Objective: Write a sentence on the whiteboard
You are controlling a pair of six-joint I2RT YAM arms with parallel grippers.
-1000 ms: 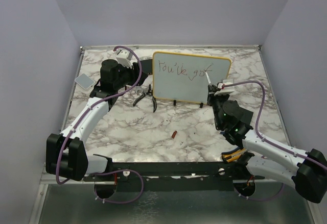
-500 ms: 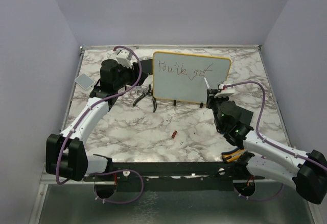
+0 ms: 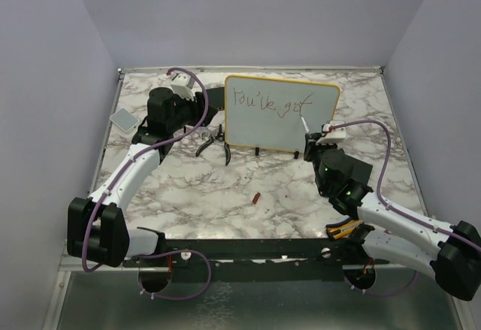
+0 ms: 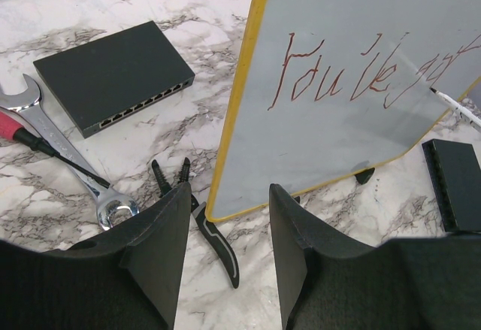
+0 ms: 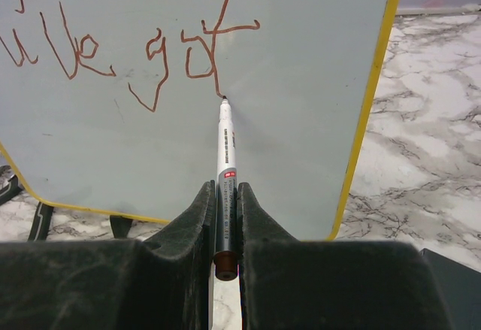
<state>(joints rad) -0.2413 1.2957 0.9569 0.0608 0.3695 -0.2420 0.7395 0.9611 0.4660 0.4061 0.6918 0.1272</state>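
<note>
Right wrist | whiteboard (image 5: 301, 82) reads "You've got" | right end effector (image 5: 225, 191) clamps marker (image 5: 225, 146) | left end effector (image 4: 229, 189) half-open, empty

L end effector (image 4: 229, 206) jaws apart | whiteboard (image 4: 338, 149) upright, sentence (image 4: 361, 74) "You've got" | pliers (image 4: 216, 234), wrench (image 4: 34, 112) beside

The whiteboard (image 3: 279, 131) (image 4: 331, 142) (image 5: 98, 134) stands upright on small black feet, close to the far edge of the table (image 3: 188, 187) and a little right of its middle. It's a white rectangle with a thin yellow frame and rounded corners. Its face looks toward the near edge, and it seems to lean back slightly. The sentence (image 3: 269, 103) (image 4: 361, 74) (image 5: 150, 52) runs in one line across the upper part of the board, in thin reddish-brown handwriting. It reads "You've got". The letters are loose and uneven, with the "t" tall and the tail of the "g" dropping below the line.
</note>
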